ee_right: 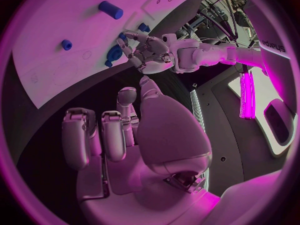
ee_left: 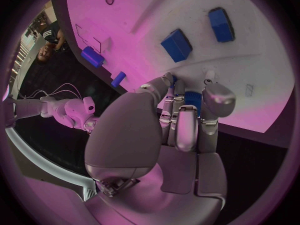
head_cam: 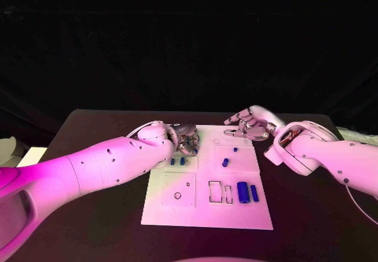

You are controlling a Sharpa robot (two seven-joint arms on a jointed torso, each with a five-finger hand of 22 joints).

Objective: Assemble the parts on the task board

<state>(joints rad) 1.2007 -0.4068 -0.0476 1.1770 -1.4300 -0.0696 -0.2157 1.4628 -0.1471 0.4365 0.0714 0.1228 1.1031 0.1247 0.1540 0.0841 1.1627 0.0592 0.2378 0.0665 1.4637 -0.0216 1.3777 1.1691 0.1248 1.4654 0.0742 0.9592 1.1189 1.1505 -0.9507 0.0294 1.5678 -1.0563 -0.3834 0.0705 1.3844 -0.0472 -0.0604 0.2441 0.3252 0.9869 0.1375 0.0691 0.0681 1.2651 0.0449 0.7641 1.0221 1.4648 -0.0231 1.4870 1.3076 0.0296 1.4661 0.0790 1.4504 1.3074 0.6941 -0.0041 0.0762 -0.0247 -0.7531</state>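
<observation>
The small blue parts (head_cam: 243, 192) on the white board (head_cam: 207, 210) at the middle of the table (head_cam: 94, 207) look light, stiff and smooth, best pinched across their sides; the left hand (head_cam: 185, 140) seems to pinch one between its fingertips, while the right hand (head_cam: 249, 124) hovers empty, fingers apart.

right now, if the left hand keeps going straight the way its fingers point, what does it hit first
Probably the blue part right at the left hand's fingertips, lying on the task board. Depth is unclear, so the fingers may already touch it.
</observation>
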